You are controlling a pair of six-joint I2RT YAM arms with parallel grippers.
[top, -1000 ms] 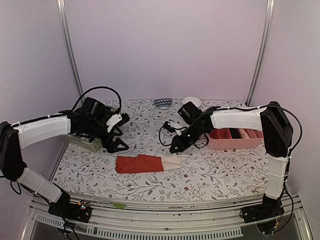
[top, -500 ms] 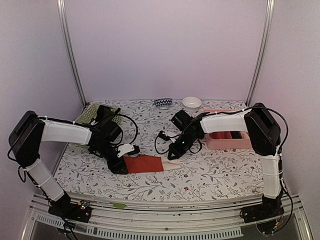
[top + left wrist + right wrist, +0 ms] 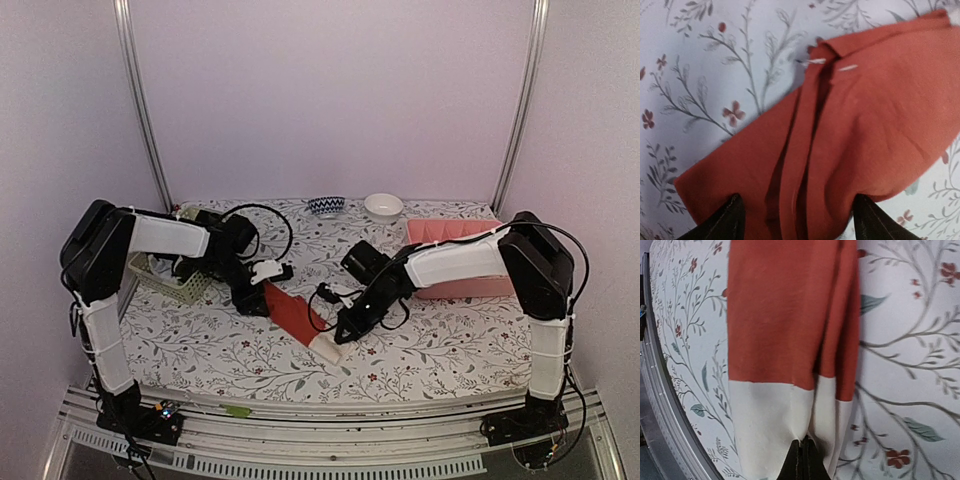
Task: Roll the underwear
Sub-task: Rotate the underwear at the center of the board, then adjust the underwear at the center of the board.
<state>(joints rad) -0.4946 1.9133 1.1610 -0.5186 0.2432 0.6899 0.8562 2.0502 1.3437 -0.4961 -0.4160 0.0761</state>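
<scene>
Your right claw (image 3: 801, 460) is closed on the cream end of the underwear (image 3: 297, 318), which lies slantwise in the middle of the bench (image 3: 200, 345). Your left claw (image 3: 800, 220) stands open across the red end. I think a pull now may drag the cloth and open its folds, because the red end is free. You have one underwear, two bowls, the blue bowl (image 3: 326, 206) and the white bowl (image 3: 384, 206), one tray (image 3: 450, 232) and one basket (image 3: 185, 285).

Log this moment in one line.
underwear: unrolled | left gripper: open astride red end | right gripper: shut on cream end
</scene>
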